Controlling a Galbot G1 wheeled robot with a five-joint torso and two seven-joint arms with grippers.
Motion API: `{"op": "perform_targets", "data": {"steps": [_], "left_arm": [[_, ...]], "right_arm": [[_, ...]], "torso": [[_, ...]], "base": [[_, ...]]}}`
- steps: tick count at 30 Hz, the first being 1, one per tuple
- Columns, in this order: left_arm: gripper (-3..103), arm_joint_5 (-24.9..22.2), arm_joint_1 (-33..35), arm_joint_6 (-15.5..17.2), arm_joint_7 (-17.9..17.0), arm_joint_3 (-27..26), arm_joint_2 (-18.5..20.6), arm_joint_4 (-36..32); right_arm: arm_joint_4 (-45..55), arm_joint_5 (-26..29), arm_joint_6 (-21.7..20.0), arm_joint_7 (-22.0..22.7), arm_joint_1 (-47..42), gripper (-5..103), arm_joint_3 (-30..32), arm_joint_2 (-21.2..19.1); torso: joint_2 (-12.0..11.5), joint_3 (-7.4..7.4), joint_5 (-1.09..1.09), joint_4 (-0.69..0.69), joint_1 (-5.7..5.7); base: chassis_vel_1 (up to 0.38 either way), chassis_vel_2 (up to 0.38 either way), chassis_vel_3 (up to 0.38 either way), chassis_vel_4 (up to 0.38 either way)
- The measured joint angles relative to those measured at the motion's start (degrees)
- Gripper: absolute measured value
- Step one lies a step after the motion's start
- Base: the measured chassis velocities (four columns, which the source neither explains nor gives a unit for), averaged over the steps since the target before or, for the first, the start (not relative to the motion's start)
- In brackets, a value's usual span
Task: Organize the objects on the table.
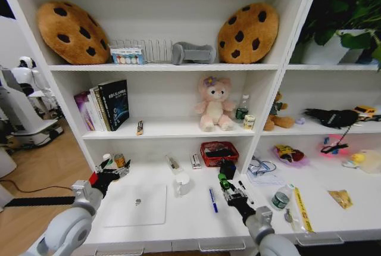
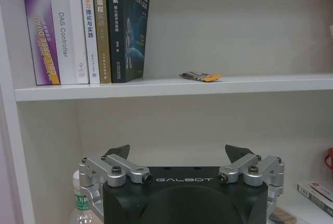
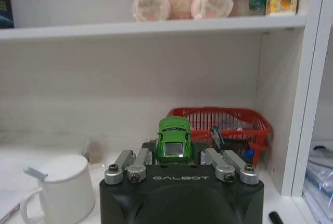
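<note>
A tiny green toy car (image 3: pixel 174 139) sits clamped between the fingers of the right pincer (image 1: pixel 229 189), its glossy roof and windscreen standing up above the closed-in metal links in the right wrist view. In the head view the car (image 1: pixel 222 180) is held well above the worktop (image 1: pixel 196 220), right of centre, in front of the red basket (image 1: pixel 219 153).

Just left of the car a blue pen (image 1: pixel 212 199) lies on the worktop, and a black marker (image 1: pixel 243 188) lies close on its right. Farther left a white mug (image 1: pixel 183 183) with something sticking out of it stands beside the closed silver laptop (image 1: pixel 136 205). To the right, near the front edge, are a green-labelled clear bottle, a long yellow strip and a yellow packet (image 1: pixel 340 198).

The left pincer (image 1: pixel 112 174) hovers at the far left of the worktop, past the laptop's far left corner; in its wrist view its fingers (image 2: pixel 117 151) are spread wide apart with nothing between them. Beyond it a shelf (image 2: pixel 171 85) carries a row of books (image 2: pixel 88 26) and a small flat wrapper (image 2: pixel 200 76).

A pink plush bear (image 1: pixel 214 103) sits on the shelf above the basket. The basket's contents are dark and hard to make out, and the clutter at the far right of the worktop is too small to name.
</note>
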Motion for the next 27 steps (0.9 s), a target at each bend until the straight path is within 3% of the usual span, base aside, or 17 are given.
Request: {"op": "perform_targets", "data": {"steps": [8,16,21,27], "left_arm": [[100,1.59,1.07,-0.27,0.43,-0.22,-1.53,-0.05],[100,3.95,3.31,-0.77,0.91,-0.99,-2.94,1.06],[100,5.4,4.1,-0.82,0.91,-1.01,-4.4,2.08],[100,6.69,5.22,-1.16,1.29,-1.59,-4.77,3.09]], "right_arm": [[4.15,3.48,-0.48,0.23,2.74,35,1.27,-3.08],[2.65,13.78,-1.44,0.04,17.79,35,-2.96,-10.9],[-1.16,19.25,-1.24,-1.87,34.63,35,-14.11,-16.14],[-5.66,22.27,-1.21,-2.37,47.77,35,-23.21,-15.92]], "torso": [[-0.01,0.0,-0.01,0.0,0.0],[-0.01,0.0,0.0,0.02,0.0],[-0.01,0.01,-0.02,0.02,0.0],[-0.01,0.01,0.0,0.0,0.0]], "base": [[0.0,0.0,0.0,0.0],[0.0,0.0,0.0,0.0],[0.0,0.0,0.0,0.0],[0.0,0.0,0.0,0.0]]}}
